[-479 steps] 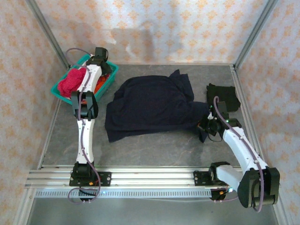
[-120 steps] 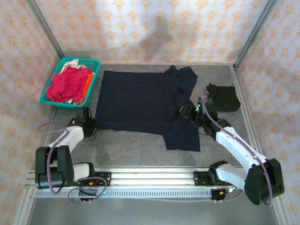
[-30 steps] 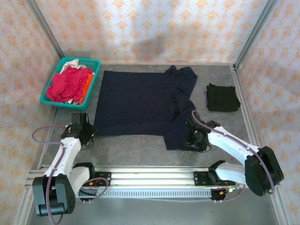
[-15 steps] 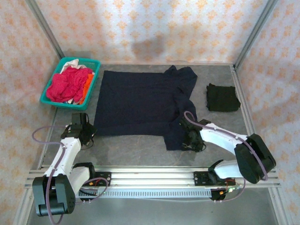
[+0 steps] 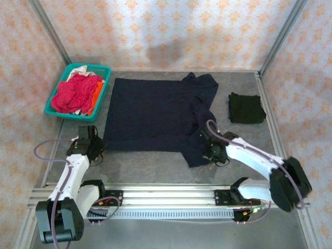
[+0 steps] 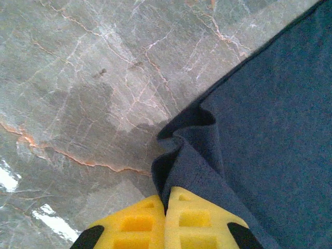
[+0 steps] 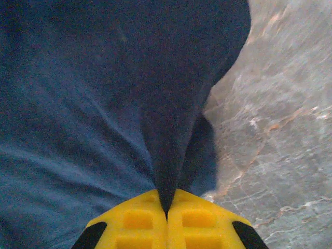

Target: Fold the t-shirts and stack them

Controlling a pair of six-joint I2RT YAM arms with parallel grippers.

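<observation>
Leftmost, a teal basket (image 5: 53,109) sits at the far left of the grey stone table (image 5: 150,166), holding a crumpled magenta-red t-shirt (image 5: 71,93) with an orange one (image 5: 97,90) along its right side and a bit of white cloth (image 5: 78,70) at its far end. Just nearer than the basket, the left gripper (image 5: 99,146) is at the near left corner of the large navy t-shirt (image 5: 150,111). In the left wrist view its yellow pads (image 6: 135,224) are pressed together on that corner, and the pinched cloth rises in a small fold above the tabletop.

The navy t-shirt lies spread flat across the middle of the table, its sleeves and neck bunched at the right, with one flap reaching towards the near edge. At the right edge of that flap, the right gripper (image 5: 208,151) is clamped shut on the navy cloth. The right wrist view shows a ridge of fabric drawn between its closed pads, bare table just to the right.

Farther right and well apart, a black t-shirt (image 5: 246,108) lies folded into a small square.
</observation>
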